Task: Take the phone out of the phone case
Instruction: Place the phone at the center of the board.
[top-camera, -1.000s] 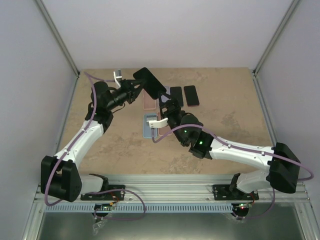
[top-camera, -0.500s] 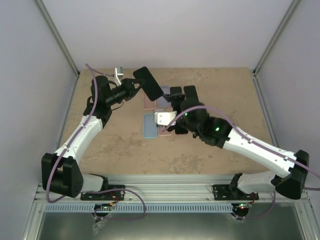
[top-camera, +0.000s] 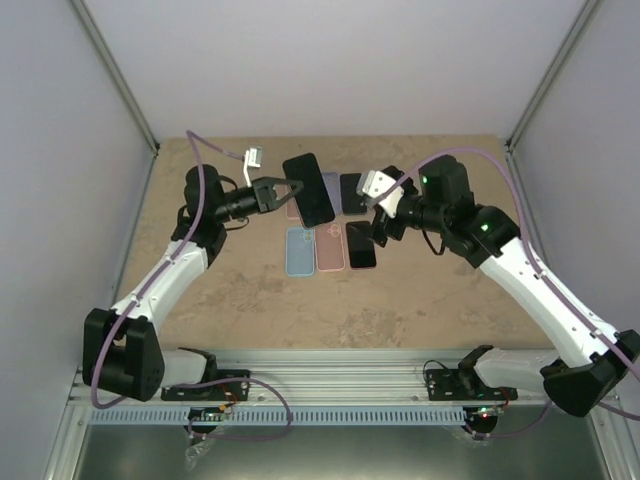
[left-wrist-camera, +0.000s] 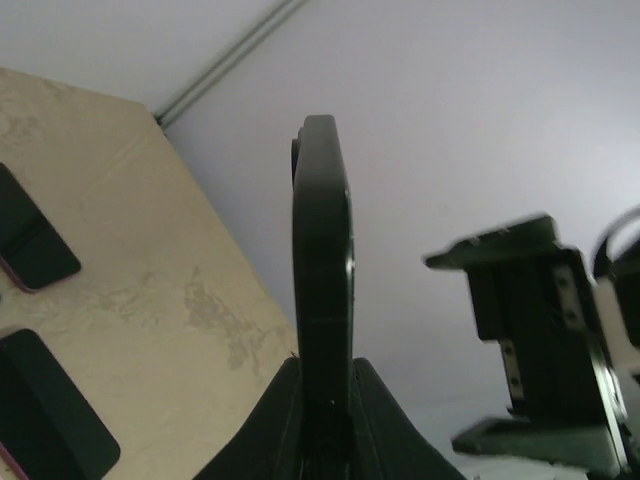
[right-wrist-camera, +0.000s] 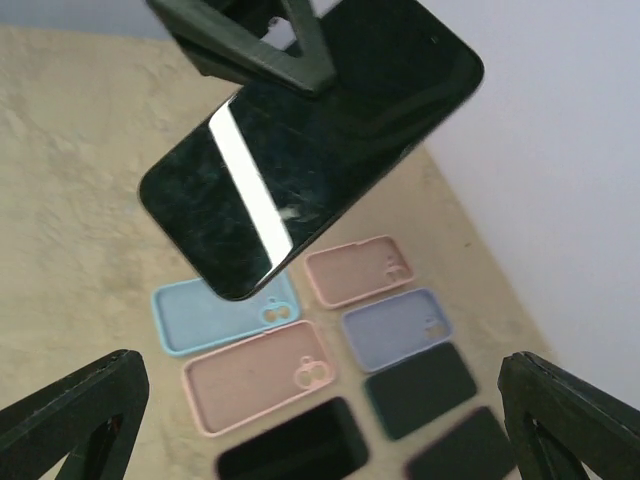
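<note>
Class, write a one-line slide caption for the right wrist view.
Left claw holds a glossy black rectangular phone above an empty light-blue rubbery case and a lavender case on the beige stone-look table.

Phone (right-wrist-camera: 300, 150) glossy (mirror-like glass); sky-blue case (right-wrist-camera: 212, 320) matt.

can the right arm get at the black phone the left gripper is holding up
Probably yes: the glossy black phone hangs in the air, pinched at one edge by the shut left gripper, and the open right gripper faces it with nothing in between.
</note>
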